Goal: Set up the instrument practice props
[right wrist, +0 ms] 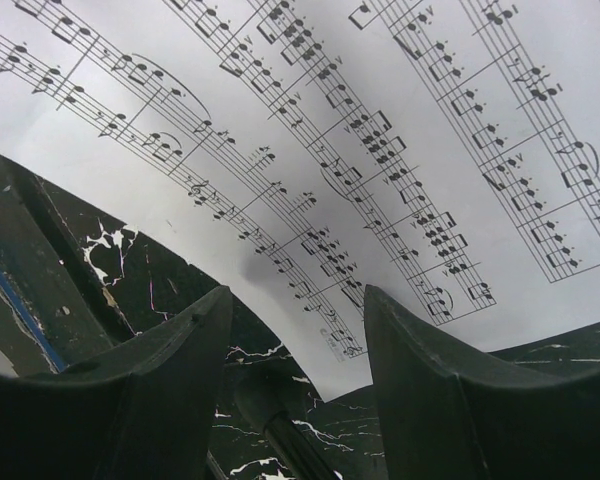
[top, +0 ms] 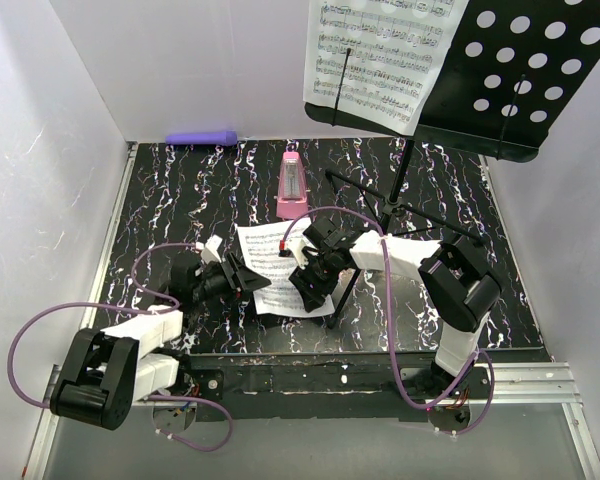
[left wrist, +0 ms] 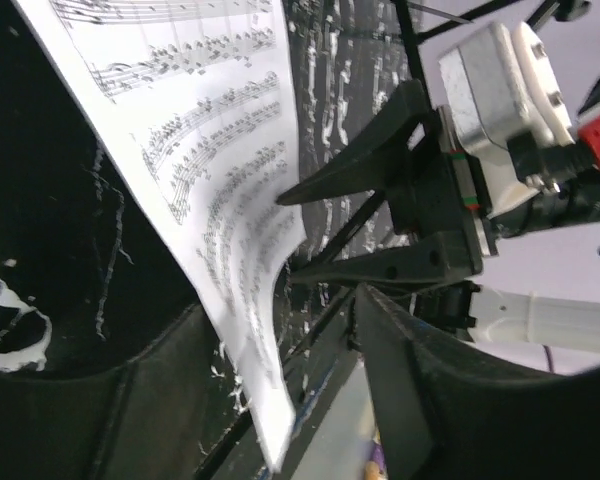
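Top external view: nearest, the left gripper (top: 242,280) stands open with the raised left edge of a music page (top: 270,262) between its fingers, and the right gripper (top: 306,285) hangs open over the page's right side. Behind them is a pink metronome (top: 292,185). Farthest right, the stand (top: 525,85) holds a second page (top: 380,55).

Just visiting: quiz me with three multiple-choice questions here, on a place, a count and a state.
1. Where is the pink metronome? A on the table, B on the music stand, C on the floor.
2. How many music sheets? A one, B two, C four.
3. The music stand is A lying flat, B standing upright, C folded shut.
Answers: A, its base rests on the tabletop; B, one on the stand, one on the table; B, it rises upright from the table.
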Controlling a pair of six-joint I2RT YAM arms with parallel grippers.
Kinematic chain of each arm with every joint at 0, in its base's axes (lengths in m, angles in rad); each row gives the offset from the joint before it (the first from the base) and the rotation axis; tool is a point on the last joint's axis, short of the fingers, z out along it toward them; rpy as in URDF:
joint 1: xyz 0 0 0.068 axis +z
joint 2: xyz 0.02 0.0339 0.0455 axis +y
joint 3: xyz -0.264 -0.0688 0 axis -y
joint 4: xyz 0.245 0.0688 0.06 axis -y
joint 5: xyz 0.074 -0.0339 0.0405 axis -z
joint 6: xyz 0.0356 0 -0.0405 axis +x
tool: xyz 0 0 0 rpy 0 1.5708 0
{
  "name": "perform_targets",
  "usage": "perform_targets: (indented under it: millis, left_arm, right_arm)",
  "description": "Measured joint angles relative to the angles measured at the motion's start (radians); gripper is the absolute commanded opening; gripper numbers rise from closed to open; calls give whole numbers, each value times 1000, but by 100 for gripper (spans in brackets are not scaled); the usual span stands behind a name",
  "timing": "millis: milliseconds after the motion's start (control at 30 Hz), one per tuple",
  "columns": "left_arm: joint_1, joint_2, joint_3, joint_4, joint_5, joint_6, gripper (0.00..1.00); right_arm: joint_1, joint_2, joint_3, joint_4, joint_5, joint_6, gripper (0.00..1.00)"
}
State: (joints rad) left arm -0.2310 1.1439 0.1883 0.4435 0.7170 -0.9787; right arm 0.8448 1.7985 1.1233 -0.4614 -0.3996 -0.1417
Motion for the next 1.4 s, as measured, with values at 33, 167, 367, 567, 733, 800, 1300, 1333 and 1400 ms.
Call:
perform_targets:
  millis: [33, 167, 367, 567, 733, 800, 1300, 1333, 1400]
  left_arm:
    - [0, 0, 17, -36, -10, 13, 40]
    - [0, 37, 88, -164, -61, 64, 32]
    - [0, 148, 105, -245, -103, 97, 11]
    - [0, 184, 134, -288, -109, 126, 0]
    - [0, 92, 181, -396, -128, 177, 0]
    - [0, 4, 219, -495, -153, 214, 0]
    - [-26, -179, 789, -1184, -206, 660, 0]
    - [-45, -177, 818, -1215, -207, 679, 0]
    - [-95, -172, 875, -1275, -210, 713, 0]
  right_arm:
    - [0, 1, 1, 0, -1, 0, 63]
    - [0, 2, 3, -3, -3, -2, 63]
    - [0, 2, 3, -3, -5, -7, 63]
    - [0, 2, 3, -7, -11, -19, 64]
    - [0, -12, 7, -26, -11, -48, 67]
    - [-2, -41, 10, -52, -22, -69, 69]
    - [-221, -464, 147, -537, -498, -619, 73]
    - [-261, -496, 143, -552, -533, -647, 74]
    - [-336, -566, 120, -568, -591, -692, 79]
